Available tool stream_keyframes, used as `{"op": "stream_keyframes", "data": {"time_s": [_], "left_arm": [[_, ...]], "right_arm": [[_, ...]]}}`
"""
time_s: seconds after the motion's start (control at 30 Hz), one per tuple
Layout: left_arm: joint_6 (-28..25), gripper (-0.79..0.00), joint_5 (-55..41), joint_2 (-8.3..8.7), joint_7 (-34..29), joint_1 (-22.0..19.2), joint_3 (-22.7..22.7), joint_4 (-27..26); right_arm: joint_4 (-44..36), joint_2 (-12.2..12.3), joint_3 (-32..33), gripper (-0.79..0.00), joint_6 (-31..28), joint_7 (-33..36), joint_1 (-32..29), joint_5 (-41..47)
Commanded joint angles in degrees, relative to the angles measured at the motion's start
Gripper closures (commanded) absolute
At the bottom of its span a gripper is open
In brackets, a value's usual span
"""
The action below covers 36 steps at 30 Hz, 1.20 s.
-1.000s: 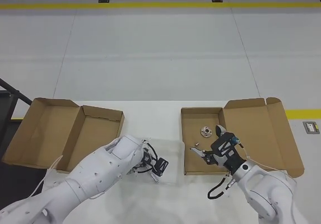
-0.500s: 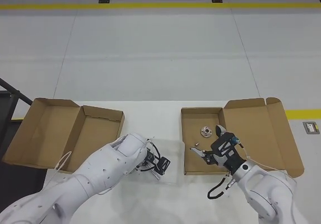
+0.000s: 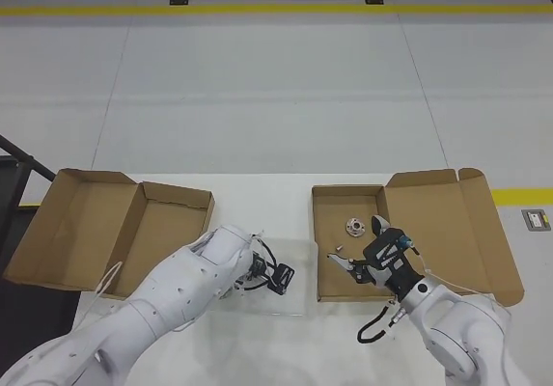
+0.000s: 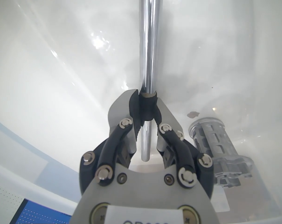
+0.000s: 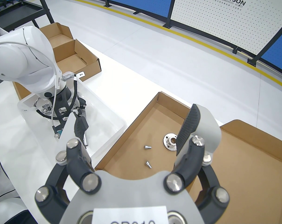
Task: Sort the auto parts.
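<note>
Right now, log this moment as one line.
left tool: shut on metal rod, inside clear bin | right tool: open, over cardboard box holding flange and two screws

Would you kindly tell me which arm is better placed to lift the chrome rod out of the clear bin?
Left, probably: the left gripper is shut on the chrome rod inside the clear bin, while the right gripper hangs open above the cardboard box, holding nothing.

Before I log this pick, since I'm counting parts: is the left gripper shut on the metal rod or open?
Shut. On the left gripper, both black pads press against the metal rod.
</note>
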Motion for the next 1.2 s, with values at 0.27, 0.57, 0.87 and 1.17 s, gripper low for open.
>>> {"op": "stream_keyframes", "data": {"time_s": [0.27,0.57,0.87,1.17], "left_arm": [[0.0,0.000,0.5,-0.14,1.1,-0.7,1.1,0.4],[0.0,0.000,-0.6,2.60,-2.0,-1.3,0.0,-7.6],[0.0,0.000,-8.1,11.10,-11.3,4.1,-9.3,-26.1],[1.6,0.000,-13.6,21.82,-12.1,21.1,-31.8,-47.3]], "right_arm": [[0.0,0.0,0.0,-0.785,0.0,0.0,0.0,0.0],[0.0,0.0,0.0,-0.785,0.0,0.0,0.0,0.0],[0.0,0.0,0.0,-0.785,0.0,0.0,0.0,0.0],[0.0,0.0,0.0,-0.785,0.0,0.0,0.0,0.0]]}}
